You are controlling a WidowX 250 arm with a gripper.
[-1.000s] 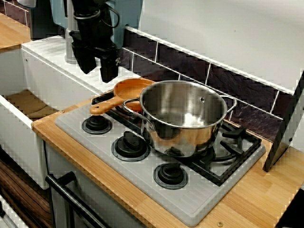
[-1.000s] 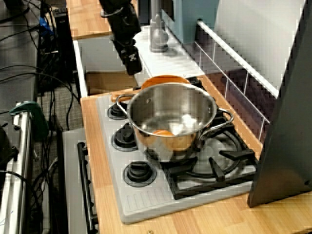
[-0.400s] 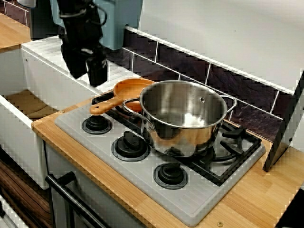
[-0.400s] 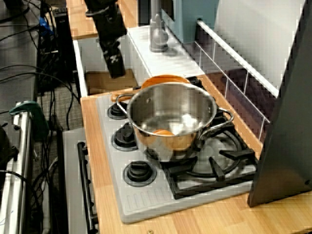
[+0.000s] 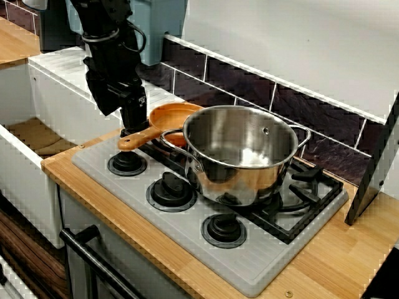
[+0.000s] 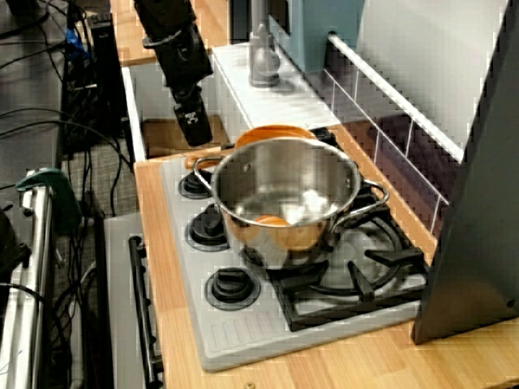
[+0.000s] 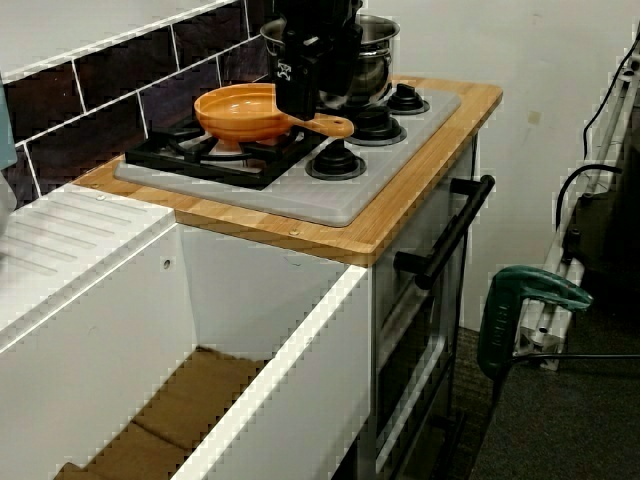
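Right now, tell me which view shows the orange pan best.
The view from the sink side: the orange pan shows bowl and handle, with the gripper over the handle. From the stove front the steel pot hides its far side; from above mostly its rim shows.

Steel pot [image 5: 240,152] on stove grate [image 5: 310,176]

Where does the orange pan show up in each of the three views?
Front view: orange pan left of centre, behind the steel pot.
Side view: orange pan upper centre, mostly hidden behind the steel pot.
Sink-end view: orange pan upper left, before the steel pot.
Shared landmark: steel pot.
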